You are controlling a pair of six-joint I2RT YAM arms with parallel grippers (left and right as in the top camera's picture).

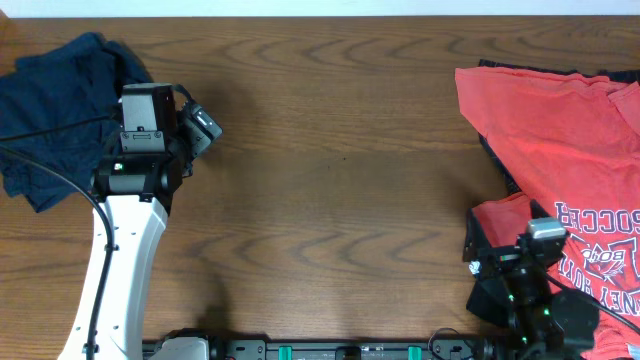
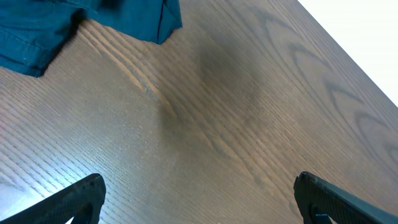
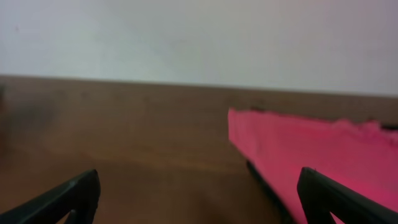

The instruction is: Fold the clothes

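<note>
Table [image 1: 340,150]: brown wood grain; it fills the overhead view. The middle is bare wood.
Red shirt [image 1: 560,130]: at the right edge of the table. It lies spread flat at the far right. Its part nearer the robot has white and dark lettering and is partly under the right arm. In the right wrist view the red cloth [image 3: 311,155] is blurred and sits ahead and to the right of the fingers.
Dark cloth [image 1: 492,160]: a thin navy edge shows beneath the left border of the flat red shirt.
Navy shirt [image 1: 50,110]: bunched and wrinkled in the far left corner. A cable crosses it. In the left wrist view 1 corner [image 2: 37,31] shows at the upper left, apart from the fingers.
Left arm [image 1: 115,260]: white link and black wrist, reaching up the left side. The wrist is at the right edge of the navy shirt.
Right arm [image 1: 545,300]: black, low at the near right, over the red shirt.
Left gripper [image 2: 199,193]: jaws wide apart over bare wood, gripping no cloth.
Right gripper [image 3: 199,186]: jaws wide apart above the table, gripping no cloth. The red shirt lies beyond the right finger.
</note>
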